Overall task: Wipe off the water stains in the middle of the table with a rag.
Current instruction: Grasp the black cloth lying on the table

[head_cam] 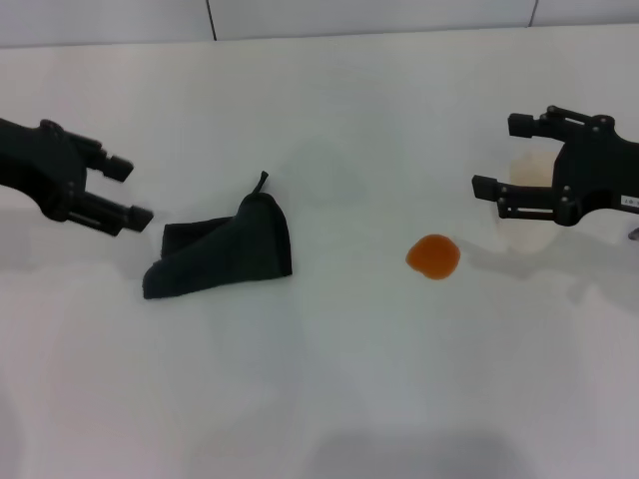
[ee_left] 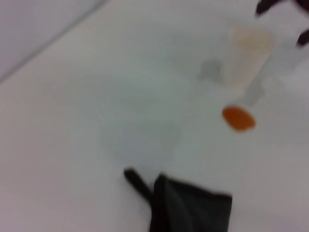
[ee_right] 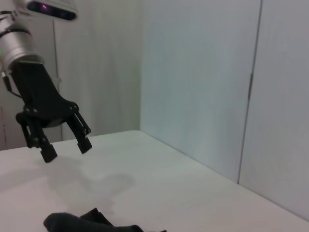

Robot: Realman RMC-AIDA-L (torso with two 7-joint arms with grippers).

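The orange water stain (head_cam: 433, 256) lies on the white table (head_cam: 329, 389), right of centre; it also shows in the left wrist view (ee_left: 238, 118). The dark folded rag (head_cam: 225, 250) with its loop tag lies left of centre, and shows in the left wrist view (ee_left: 188, 208) and the right wrist view (ee_right: 91, 222). My left gripper (head_cam: 128, 192) is open, hanging above the table just left of the rag; it also shows in the right wrist view (ee_right: 66, 147). My right gripper (head_cam: 494, 157) is open, up to the right of the stain.
A white paper cup (head_cam: 529, 175) stands behind my right gripper, also seen in the left wrist view (ee_left: 250, 53). A wall with panel seams (ee_right: 251, 92) runs along the table's far edge.
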